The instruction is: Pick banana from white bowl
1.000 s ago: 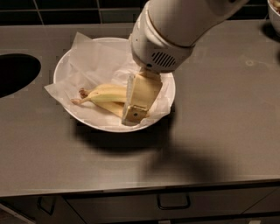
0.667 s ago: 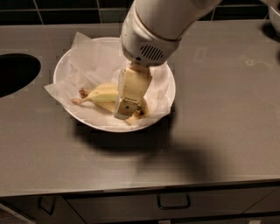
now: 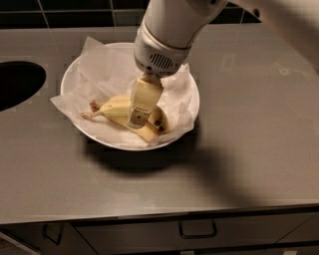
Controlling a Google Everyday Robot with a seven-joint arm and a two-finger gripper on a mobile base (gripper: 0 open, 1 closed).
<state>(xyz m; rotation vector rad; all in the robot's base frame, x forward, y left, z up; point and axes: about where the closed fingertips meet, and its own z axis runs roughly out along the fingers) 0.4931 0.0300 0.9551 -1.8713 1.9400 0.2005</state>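
Observation:
Two yellow bananas (image 3: 115, 107) with brown spots lie in the white bowl (image 3: 75, 77) on crumpled white paper (image 3: 107, 69), their stems pointing left. The bowl stands on a grey counter (image 3: 249, 144), left of centre. My gripper (image 3: 137, 118) hangs down from the white arm (image 3: 167, 30) over the bowl and hovers above the middle of the bananas, hiding part of them. The bananas rest on the paper in the bowl.
A dark round opening (image 3: 15, 82) is set in the counter at the far left. Dark tiles (image 3: 75, 12) run along the back. Below the counter's front edge are drawers with handles (image 3: 198, 234).
My gripper has moved left across the bowl, from the bananas' right end to over their middle. The bananas have stayed in place.

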